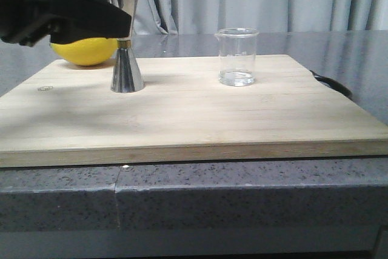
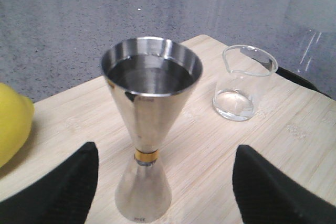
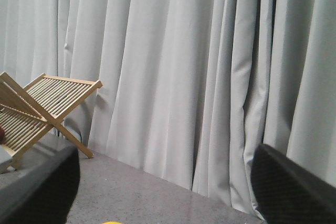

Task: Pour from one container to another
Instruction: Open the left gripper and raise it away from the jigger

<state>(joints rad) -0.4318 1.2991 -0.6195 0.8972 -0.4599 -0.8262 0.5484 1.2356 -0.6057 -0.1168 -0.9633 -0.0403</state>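
The beaker [image 1: 237,56] stands upright on the right half of a wooden board [image 1: 182,119], spout toward the left, with only a thin pool of clear liquid at its bottom; in the left wrist view it [image 2: 242,83] sits beyond and to one side of the jigger, well apart from it. The jigger [image 1: 125,39] stands upright on the left half of the board, narrow gold waist between its two steel cones, and its upper cup [image 2: 151,70] looks to hold liquid near the brim, though the shiny inside makes the level hard to judge. The left gripper [image 2: 163,182] is spread wide, its black fingers in front of the jigger at about the height of its waist and clear of it, gripping nothing; from the front its dark body [image 1: 60,10] hangs at the height of the upper cup. A yellow lemon [image 1: 85,51] lies just behind the jigger at the board's back left edge. The board rests on a grey speckled counter [image 1: 242,192]. The right gripper [image 3: 165,182] is raised and aimed at a pale curtain [image 3: 199,66], its fingers far apart with nothing between them, and a folding wooden rack [image 3: 42,108] stands off to one side on the counter
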